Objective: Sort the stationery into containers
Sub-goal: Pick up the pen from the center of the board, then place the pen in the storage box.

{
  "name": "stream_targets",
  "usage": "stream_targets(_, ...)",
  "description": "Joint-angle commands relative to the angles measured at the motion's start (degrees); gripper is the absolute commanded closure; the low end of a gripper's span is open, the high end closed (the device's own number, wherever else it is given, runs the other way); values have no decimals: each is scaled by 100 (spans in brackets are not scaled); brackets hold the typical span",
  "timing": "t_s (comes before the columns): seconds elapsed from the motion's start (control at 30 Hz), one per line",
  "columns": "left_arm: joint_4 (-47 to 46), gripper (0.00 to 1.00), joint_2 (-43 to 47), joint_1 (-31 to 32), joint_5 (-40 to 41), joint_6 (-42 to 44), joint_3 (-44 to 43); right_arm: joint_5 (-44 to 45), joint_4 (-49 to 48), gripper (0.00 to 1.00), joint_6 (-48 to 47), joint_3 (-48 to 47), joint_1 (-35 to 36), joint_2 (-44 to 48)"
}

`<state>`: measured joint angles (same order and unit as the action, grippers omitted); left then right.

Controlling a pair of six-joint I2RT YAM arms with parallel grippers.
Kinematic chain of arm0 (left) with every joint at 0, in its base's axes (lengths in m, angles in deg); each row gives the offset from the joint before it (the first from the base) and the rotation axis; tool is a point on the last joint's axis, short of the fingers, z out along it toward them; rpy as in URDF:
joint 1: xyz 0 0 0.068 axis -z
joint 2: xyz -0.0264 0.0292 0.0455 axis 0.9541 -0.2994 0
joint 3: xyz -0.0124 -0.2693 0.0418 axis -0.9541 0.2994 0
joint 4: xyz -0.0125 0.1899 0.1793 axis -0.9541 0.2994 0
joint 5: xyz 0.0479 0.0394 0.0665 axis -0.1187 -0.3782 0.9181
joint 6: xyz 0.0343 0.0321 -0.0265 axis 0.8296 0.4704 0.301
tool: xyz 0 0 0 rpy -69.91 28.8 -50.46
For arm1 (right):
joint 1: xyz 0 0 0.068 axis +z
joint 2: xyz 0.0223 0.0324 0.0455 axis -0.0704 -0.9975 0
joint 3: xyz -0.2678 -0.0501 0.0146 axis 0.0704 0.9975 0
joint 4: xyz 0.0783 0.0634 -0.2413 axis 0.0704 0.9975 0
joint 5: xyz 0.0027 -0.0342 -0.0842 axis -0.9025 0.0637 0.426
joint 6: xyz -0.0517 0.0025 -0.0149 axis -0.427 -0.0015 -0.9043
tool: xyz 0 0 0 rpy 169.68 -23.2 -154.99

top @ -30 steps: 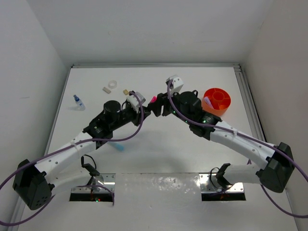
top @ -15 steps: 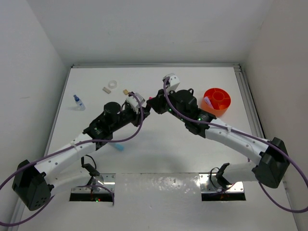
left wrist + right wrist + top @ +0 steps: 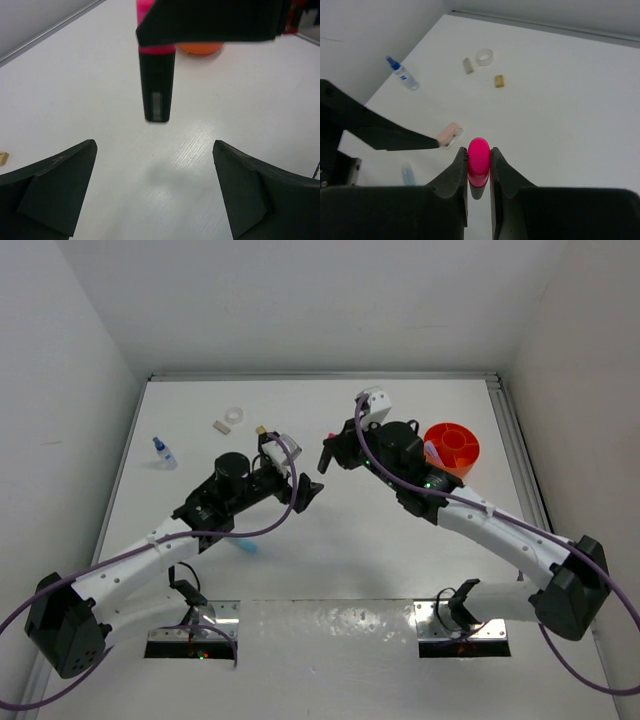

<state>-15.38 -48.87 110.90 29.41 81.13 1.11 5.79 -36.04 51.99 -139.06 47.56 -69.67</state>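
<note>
Marker (image 3: 156, 85), black with a pink cap, hangs mid-frame, pinched in the right hand (image 3: 479, 153); left hand (image 3: 154, 148) gapes wide nearby, not touching. Next, likely: swing right and drop it into the orange tub (image 3: 462, 468).

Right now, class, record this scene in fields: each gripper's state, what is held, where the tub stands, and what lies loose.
left gripper: open, holding nothing
right gripper: shut on the marker's pink cap end
marker: black body hanging clear of the table
orange tub: on the table, right side
loose items: tape ring, beige block, blue-capped bottle, all far left
</note>
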Motion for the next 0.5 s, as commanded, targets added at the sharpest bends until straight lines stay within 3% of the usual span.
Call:
stream_targets(0.0, -144, 0, 216, 43, -253, 98, 26, 558, 233, 100, -445, 68, -369, 445)
stream_targets(0.2, 85, 0, 436, -132, -183, 116, 219, 1657, 744, 100, -1638, 542, -1493, 1393)
stream_targets(0.33, 41, 0, 542, -194, -69, -15, 369, 824, 1455, 100, -2704, 525, -2382, 1518)
stream_targets(0.47, 15, 0, 550, -220, -51, -42, 439, 121, 1325, 100, -3206, 789, -3068, 1518)
